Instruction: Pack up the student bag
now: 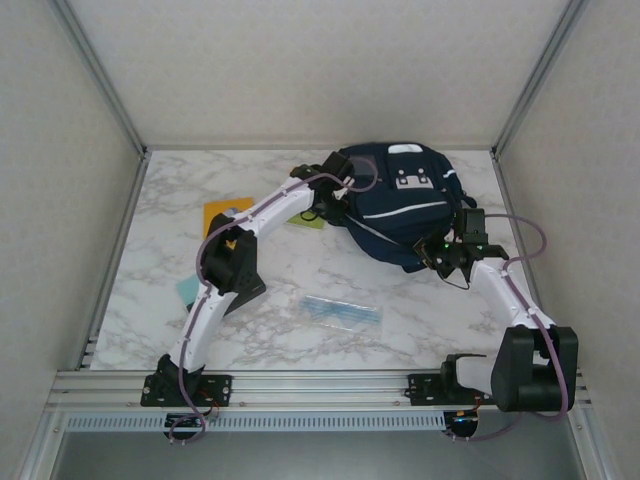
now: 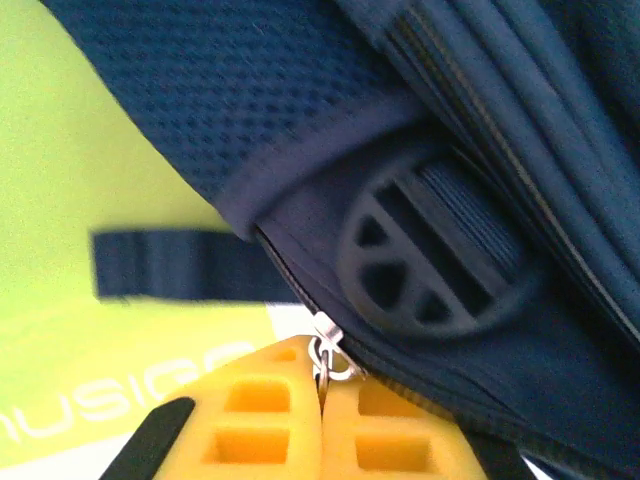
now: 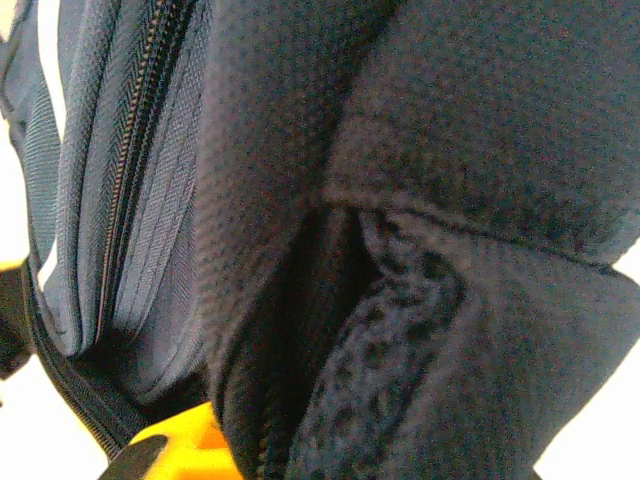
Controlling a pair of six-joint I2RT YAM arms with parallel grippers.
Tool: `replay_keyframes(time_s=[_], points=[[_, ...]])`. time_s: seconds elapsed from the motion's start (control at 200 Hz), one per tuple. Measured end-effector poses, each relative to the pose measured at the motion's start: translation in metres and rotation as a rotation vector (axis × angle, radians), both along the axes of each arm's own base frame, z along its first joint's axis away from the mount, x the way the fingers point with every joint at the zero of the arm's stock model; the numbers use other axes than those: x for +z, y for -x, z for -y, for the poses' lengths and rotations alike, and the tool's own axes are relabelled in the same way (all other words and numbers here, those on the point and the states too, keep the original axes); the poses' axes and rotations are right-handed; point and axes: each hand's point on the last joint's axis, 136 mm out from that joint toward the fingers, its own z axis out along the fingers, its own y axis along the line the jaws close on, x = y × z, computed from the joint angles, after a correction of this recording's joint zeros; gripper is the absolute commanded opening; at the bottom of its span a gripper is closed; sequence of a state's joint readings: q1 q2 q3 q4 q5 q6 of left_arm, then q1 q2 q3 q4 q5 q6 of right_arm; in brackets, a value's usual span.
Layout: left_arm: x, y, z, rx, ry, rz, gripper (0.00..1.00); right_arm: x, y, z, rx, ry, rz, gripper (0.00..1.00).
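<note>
Pinching the small metal zipper pull (image 2: 325, 352) of the student bag (image 1: 400, 205), lying far right-centre on the marble table (image 1: 280, 270), with the left gripper (image 2: 320, 390), yellow pads (image 2: 255, 420) closed together on it; burying the right gripper (image 1: 452, 255) in its near-right corner, not showing whether parted or clamped. Risking the slick pull slipping out, or the unbraced bag dragging across smooth marble and the lime-green book (image 2: 90, 150) instead of unzipping. Noting soft, floppy navy mesh and webbing, round ribbed plastic buckle (image 2: 430, 258), fine coil zip (image 3: 135, 150).
</note>
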State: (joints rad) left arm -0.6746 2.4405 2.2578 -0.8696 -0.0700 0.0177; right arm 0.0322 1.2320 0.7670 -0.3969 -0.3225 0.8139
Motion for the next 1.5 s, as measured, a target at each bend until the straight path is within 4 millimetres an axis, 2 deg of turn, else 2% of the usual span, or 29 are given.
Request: replay_keyframes(time_s=[0.11, 0.29, 0.34, 0.4, 0.44, 0.465, 0.506, 0.546, 0.596, 0.696, 0.786, 0.896, 1.026, 1.121, 1.251, 1.341, 1.426, 1.502], points=[[-0.002, -0.02, -0.003, 0.037, -0.044, 0.063, 0.0, 0.005, -0.003, -0.002, 0.007, -0.012, 0.024, 0.0], [0.0, -0.026, -0.002, 0.07, -0.036, 0.082, 0.0, 0.012, -0.006, -0.003, 0.011, -0.021, 0.054, 0.0], [0.002, -0.027, 0.001, 0.078, -0.018, 0.082, 0.06, 0.013, -0.006, -0.004, 0.006, -0.026, 0.059, 0.0], [0.002, -0.026, 0.003, 0.081, 0.001, 0.075, 0.19, 0.014, -0.006, -0.004, -0.001, -0.035, 0.061, 0.01], [0.002, -0.026, 0.004, 0.087, 0.014, 0.066, 0.33, 0.014, -0.005, -0.004, -0.009, -0.041, 0.06, 0.12], [0.002, -0.026, 0.003, 0.097, 0.022, 0.061, 0.4, 0.013, -0.004, -0.003, -0.016, -0.045, 0.057, 0.25], [0.001, -0.027, 0.001, 0.108, 0.038, 0.049, 0.49, 0.011, -0.001, -0.003, -0.026, -0.052, 0.048, 0.46], [0.0, -0.03, -0.002, 0.128, 0.058, 0.034, 0.56, 0.008, 0.003, -0.002, -0.031, -0.057, 0.034, 0.59], [-0.002, -0.033, -0.01, 0.153, 0.073, 0.018, 0.73, 0.007, 0.007, -0.003, -0.032, -0.063, 0.023, 0.69], [-0.008, -0.03, -0.031, 0.205, 0.087, -0.024, 0.84, 0.013, 0.015, -0.003, -0.032, -0.066, 0.021, 0.77], [-0.004, -0.024, -0.05, 0.249, 0.11, -0.05, 0.94, 0.022, 0.022, -0.003, -0.024, -0.06, 0.021, 0.79], [0.018, -0.023, -0.068, 0.29, 0.16, -0.043, 0.96, 0.037, 0.023, -0.008, 0.006, -0.047, 0.03, 0.8], [0.048, -0.042, -0.089, 0.338, 0.245, 0.005, 0.96, 0.053, 0.019, -0.025, 0.063, -0.033, 0.051, 0.79], [0.055, -0.059, -0.112, 0.39, 0.295, 0.02, 0.96, 0.057, 0.011, -0.043, 0.119, -0.019, 0.053, 0.72], [0.05, -0.075, -0.149, 0.465, 0.335, -0.001, 0.96, 0.059, -0.015, -0.075, 0.199, 0.001, 0.059, 0.55], [0.044, -0.085, -0.167, 0.509, 0.371, -0.021, 0.96, 0.056, -0.039, -0.1, 0.239, 0.023, 0.066, 0.51], [0.035, -0.088, -0.172, 0.526, 0.405, -0.051, 0.95, 0.053, -0.065, -0.129, 0.285, 0.044, 0.074, 0.47], [0.026, -0.088, -0.169, 0.522, 0.43, -0.082, 0.94, 0.05, -0.09, -0.156, 0.321, 0.058, 0.093, 0.43]])
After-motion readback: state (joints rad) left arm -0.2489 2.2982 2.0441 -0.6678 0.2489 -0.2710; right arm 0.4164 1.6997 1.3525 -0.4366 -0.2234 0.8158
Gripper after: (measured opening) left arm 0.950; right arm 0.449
